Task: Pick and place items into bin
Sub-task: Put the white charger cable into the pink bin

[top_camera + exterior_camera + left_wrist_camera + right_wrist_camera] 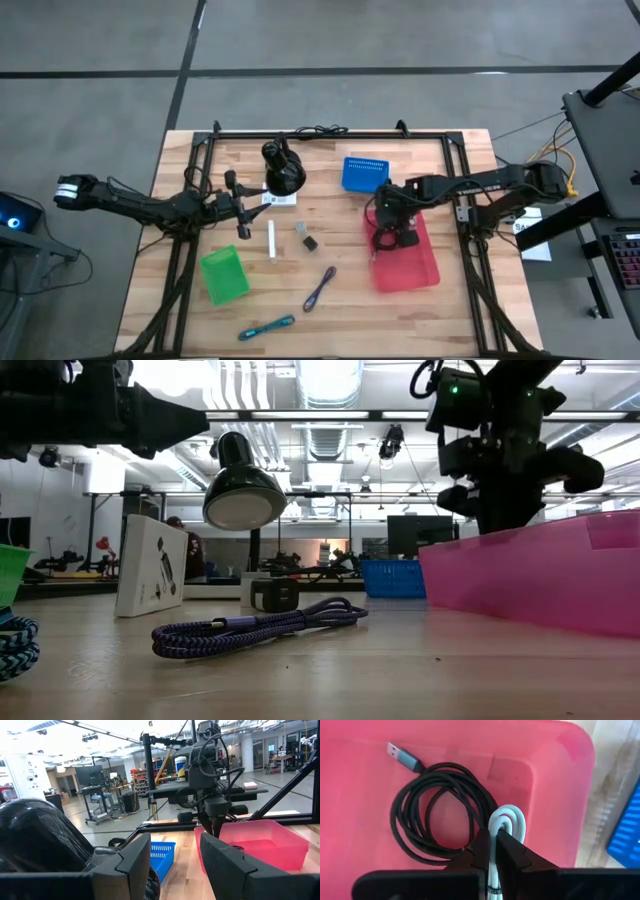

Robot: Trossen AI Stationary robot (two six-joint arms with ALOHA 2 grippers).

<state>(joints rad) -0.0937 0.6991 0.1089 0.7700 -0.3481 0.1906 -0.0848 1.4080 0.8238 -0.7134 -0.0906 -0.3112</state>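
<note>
my right gripper [493, 851] is over the pink bin [418, 268], and its fingers are clamped together on a loop of pale blue-white braided cable [507, 822]. the black coiled cable [437, 810] lies already on the bin floor, just under this loop. my left gripper [243, 205] waits with its fingers apart and empty, on the left side of the surface [360, 310] near the large black rounded object [283, 170].

the other items are not yet in the bin: the white stick [271, 241], the tiny dark block [310, 243], the purple cable [320, 287] and the teal cable [268, 327].

the risk i see is in the release. the pale cable is pinched only at one bend, so i think its free part can hang over the bin wall and pull the rest out when i let go. the loop can also catch on my fingers [512, 851], or tangle with the black cable under it. the blue basket [364, 173] stands close on the far side, so a wide swing could hit it.
</note>
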